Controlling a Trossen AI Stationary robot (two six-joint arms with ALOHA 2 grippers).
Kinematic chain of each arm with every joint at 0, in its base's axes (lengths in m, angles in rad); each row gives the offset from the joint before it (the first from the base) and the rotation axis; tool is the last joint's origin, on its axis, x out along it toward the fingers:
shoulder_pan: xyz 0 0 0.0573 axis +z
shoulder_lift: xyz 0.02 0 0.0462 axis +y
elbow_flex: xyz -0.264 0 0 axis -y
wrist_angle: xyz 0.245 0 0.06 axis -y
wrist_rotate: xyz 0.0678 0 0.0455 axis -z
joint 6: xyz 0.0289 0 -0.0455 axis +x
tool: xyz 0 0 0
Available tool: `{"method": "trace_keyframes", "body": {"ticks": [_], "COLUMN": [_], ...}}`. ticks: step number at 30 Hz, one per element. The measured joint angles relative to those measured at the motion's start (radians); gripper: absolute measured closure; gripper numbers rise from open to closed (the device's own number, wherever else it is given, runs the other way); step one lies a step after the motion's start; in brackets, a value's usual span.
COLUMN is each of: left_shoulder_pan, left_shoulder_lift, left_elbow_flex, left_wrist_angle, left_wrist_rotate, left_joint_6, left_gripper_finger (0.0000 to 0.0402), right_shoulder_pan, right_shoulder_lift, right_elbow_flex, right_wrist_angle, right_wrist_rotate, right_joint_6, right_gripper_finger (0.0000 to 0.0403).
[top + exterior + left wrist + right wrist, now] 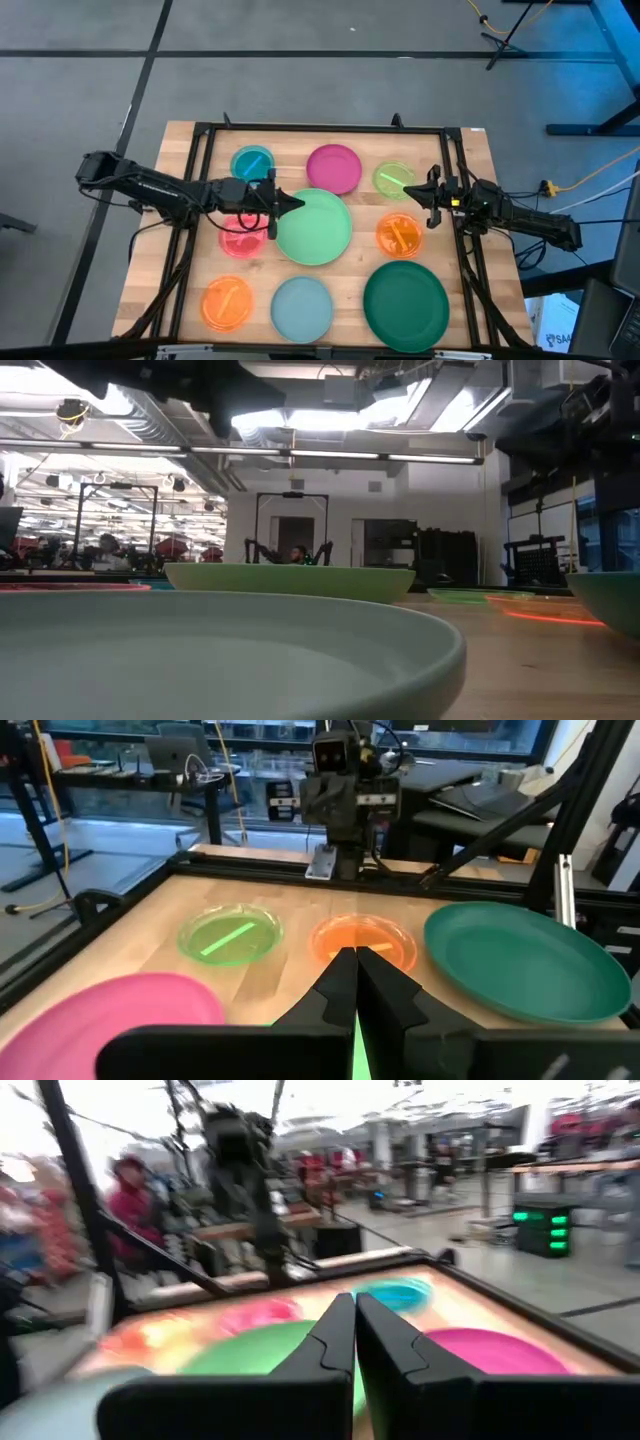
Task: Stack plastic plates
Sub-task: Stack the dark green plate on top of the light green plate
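Nine plates lie singly on the table, bases down. In the high view they are cyan (252, 163), magenta (333, 168), lime (394, 180), large mint green (313, 227), red-pink (238, 238), orange (399, 235), a second orange (227, 303), pale blue (302, 308) and dark green (405, 305). My left gripper (299, 203) is shut and hovers over the mint plate's far-left rim. In its wrist view (355, 960) it points at the orange plate (362, 940). My right gripper (406, 190) is shut above the lime plate's right side. Its wrist view (353, 1305) faces the mint plate (260, 1350).
A black metal frame (320, 128) rims the wooden table. The low view has the pale blue plate (200, 650) close in front, with the mint plate (290, 580) behind it. A person (125, 1200) shows in the room beyond the table's left side.
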Motion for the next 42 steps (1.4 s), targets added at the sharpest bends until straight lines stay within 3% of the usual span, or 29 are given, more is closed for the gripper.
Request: {"method": "trace_keyframes", "body": {"ticks": [8, 16, 26, 35, 42], "left_shoulder_pan": [0.0, -0.001, -0.001, -0.015, -0.014], "left_shoulder_lift": [0.078, 0.132, 0.15, 0.15, 0.15], "left_elbow_flex": [0.0, 0.0, 0.0, 0.0, -0.001], "left_wrist_angle": [0.015, 0.043, 0.085, 0.087, 0.121], "left_wrist_rotate": [0.0, 0.0, 0.0, 0.0, 0.0], "left_joint_6": [-0.001, -0.002, -0.002, -0.007, -0.003], "left_gripper_finger": [0.0401, 0.0401, 0.0401, 0.0401, 0.0401], "right_shoulder_pan": [0.0, 0.008, 0.242, 0.435, 0.53], "right_shoulder_lift": [0.09, 0.324, 0.628, 0.803, 0.911], "right_elbow_flex": [0.0, 0.043, 0.185, 0.398, 0.496], "right_wrist_angle": [0.076, 0.137, 0.12, -0.164, -0.267], "right_wrist_rotate": [-0.091, -0.219, -0.14, -0.044, -0.109], "right_joint_6": [0.036, 0.034, -0.039, -0.084, -0.044], "right_gripper_finger": [0.0393, 0.0393, 0.0393, 0.0393, 0.0393]}}
